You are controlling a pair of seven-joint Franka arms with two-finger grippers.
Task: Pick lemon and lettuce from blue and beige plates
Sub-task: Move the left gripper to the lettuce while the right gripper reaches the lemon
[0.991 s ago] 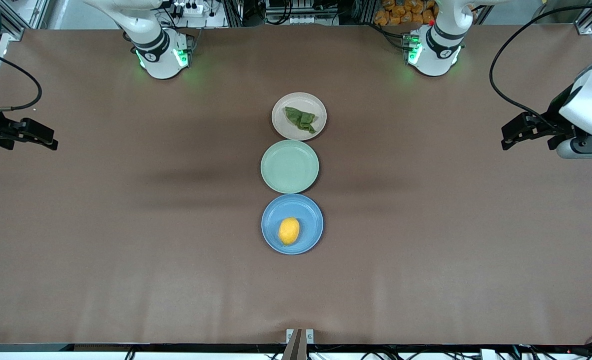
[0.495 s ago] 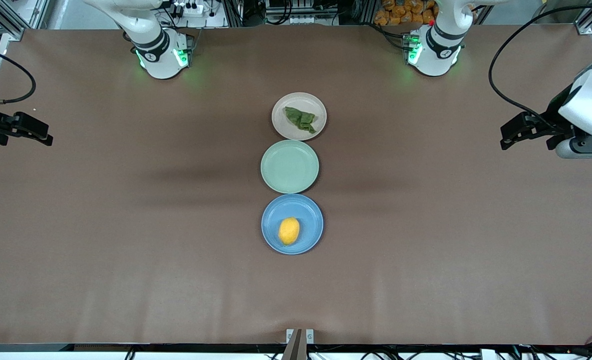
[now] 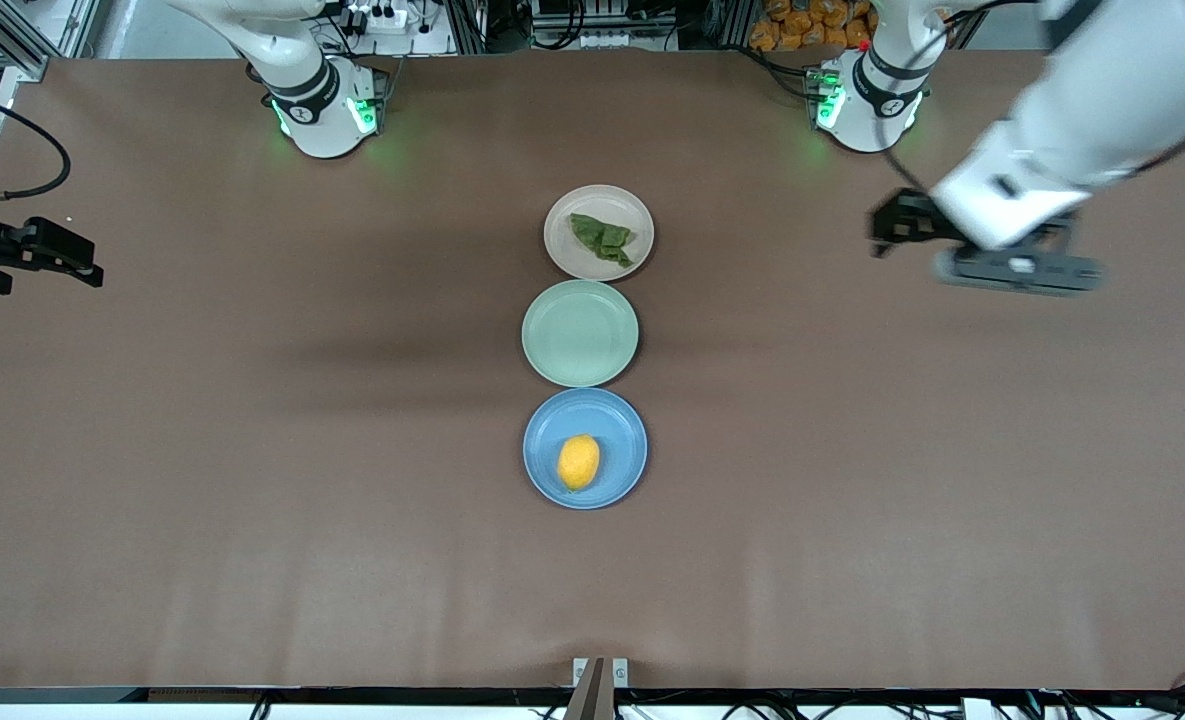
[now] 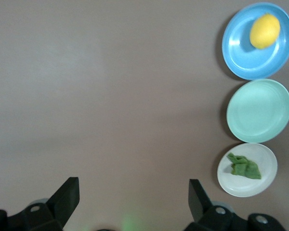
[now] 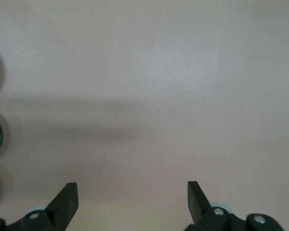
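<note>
Since the earlier frame, the left gripper (image 3: pixel 887 230) has swung inward from the table edge toward the plates; the right gripper (image 3: pixel 82 270) waits at its own edge.

Crumpled green lettuce leaf (image 3: pixel 602 240) lies on the round beige plate (image 3: pixel 564 250), its long axis diagonal, closest to the left gripper; the oval yellow lemon (image 3: pixel 578 462) sits on the round blue plate (image 3: pixel 622 470), nearer the front edge. Both grippers are spread wide and hold nothing.
</note>
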